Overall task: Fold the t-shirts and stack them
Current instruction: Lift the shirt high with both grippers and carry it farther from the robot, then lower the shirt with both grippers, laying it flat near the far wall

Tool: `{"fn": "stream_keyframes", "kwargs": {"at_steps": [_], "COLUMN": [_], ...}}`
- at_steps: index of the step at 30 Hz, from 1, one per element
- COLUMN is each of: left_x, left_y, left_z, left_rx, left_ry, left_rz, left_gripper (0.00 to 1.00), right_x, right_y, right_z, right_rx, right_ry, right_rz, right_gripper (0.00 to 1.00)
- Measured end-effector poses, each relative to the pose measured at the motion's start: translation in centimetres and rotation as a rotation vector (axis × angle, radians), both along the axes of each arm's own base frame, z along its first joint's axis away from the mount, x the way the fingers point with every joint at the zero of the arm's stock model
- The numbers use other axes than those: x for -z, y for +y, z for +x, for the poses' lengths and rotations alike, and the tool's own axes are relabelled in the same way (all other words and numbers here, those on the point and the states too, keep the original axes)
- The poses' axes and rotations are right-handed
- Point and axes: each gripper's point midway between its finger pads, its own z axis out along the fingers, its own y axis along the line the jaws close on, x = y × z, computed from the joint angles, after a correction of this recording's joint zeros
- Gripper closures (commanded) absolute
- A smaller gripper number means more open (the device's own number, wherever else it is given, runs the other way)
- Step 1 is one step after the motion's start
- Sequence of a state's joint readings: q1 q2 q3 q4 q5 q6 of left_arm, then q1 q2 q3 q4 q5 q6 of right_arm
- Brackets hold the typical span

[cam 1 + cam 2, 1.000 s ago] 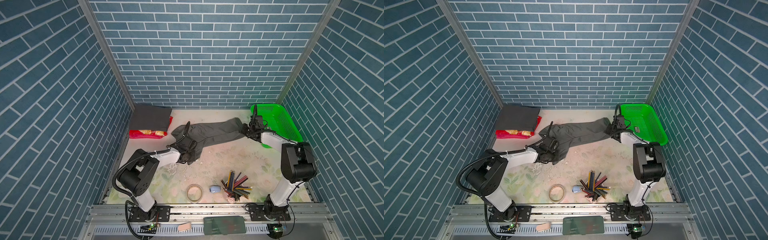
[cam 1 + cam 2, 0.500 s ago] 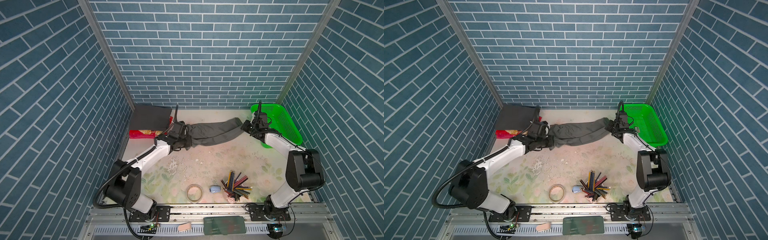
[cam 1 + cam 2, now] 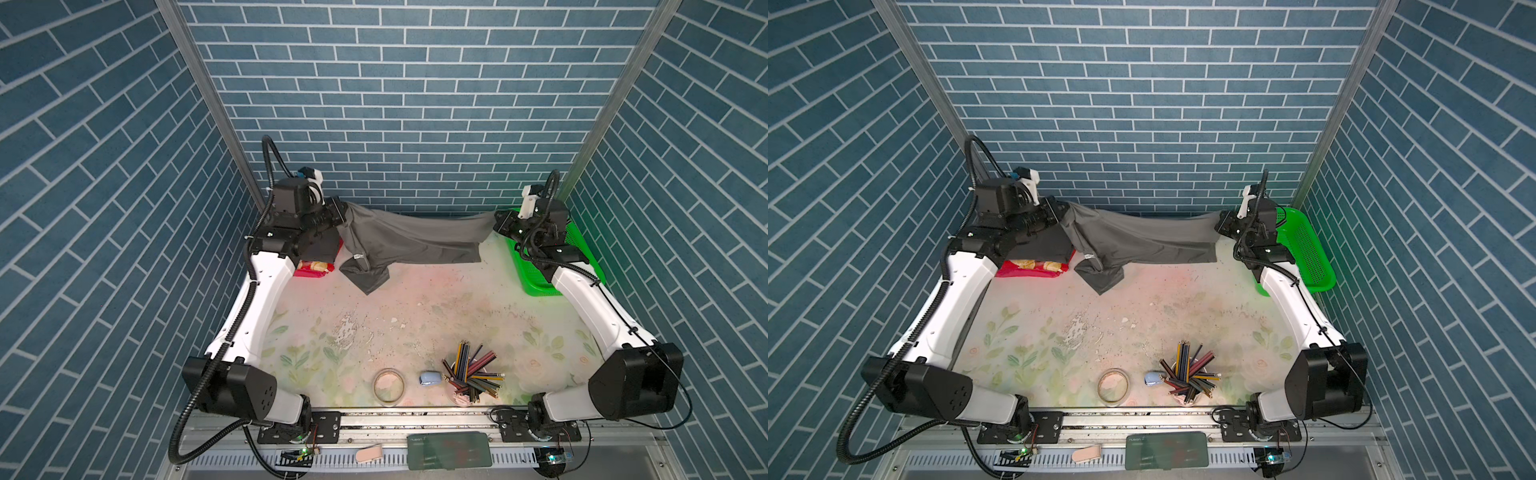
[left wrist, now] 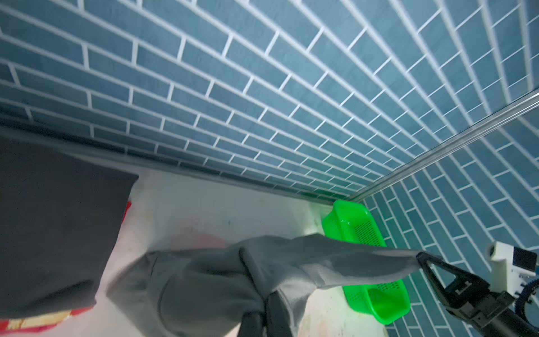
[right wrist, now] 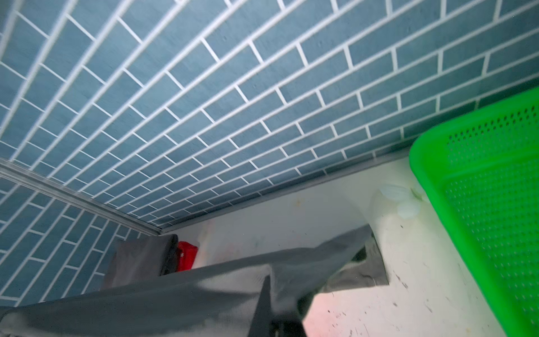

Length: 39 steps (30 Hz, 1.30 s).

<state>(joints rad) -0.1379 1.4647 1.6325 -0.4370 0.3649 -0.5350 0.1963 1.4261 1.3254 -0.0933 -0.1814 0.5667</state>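
A mid-grey t-shirt hangs stretched across the back of the table, lifted off it, with one end drooping towards the table left of centre. My left gripper is shut on its left end. My right gripper is shut on its right end, beside the basket. The darker charcoal t-shirt lies folded at the back left, partly hidden under my left wrist in both top views.
A red packet lies under the charcoal shirt. A green mesh basket stands at the back right. Near the front edge are a cup of coloured pencils, a tape ring and a small blue object.
Both arms have risen. The left gripper has swung from mid-table to the back left, and the grey shirt has gone from lying on the table to hanging taut between the grippers.
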Motion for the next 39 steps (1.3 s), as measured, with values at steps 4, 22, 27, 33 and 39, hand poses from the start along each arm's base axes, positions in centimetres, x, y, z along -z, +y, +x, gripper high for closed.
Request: {"fn": "stream_keyframes", "kwargs": {"at_steps": [4,22,27,33,39], "left_x": [-4.1,-24.2,-30.4,-30.9,-22.1], "left_y": [0.6,5.2,6.1,6.3,6.2], "left_z": [0.9,-9.5,-14.3,-13.2,-3.2], "left_rx": [-0.002,-0.088,-0.133,-0.141,-0.122], "left_ry": [-0.077,-0.567,-0.766,-0.789,-0.564], "left_rz": [-0.008,-0.015,-0.01,-0.005,0.019], "left_gripper": [1.0,1.0,1.0,1.0,1.0], "right_x": [-4.6,-29.9,-32.5,-31.6,-23.8], "right_y": [0.2,-1.3,-1.5,-1.2,-0.7], "right_z": [-0.6,-15.9,-18.2,-16.1,-8.7], "right_rx": [-0.021,-0.098,-0.113,-0.116,-0.11], "right_ry": [-0.095,-0.711,-0.776,-0.72,-0.499], "right_rz": [0.003,-0.018,-0.018,-0.03,-0.062], "right_gripper": [1.0,1.0,1.0,1.0,1.0]}}
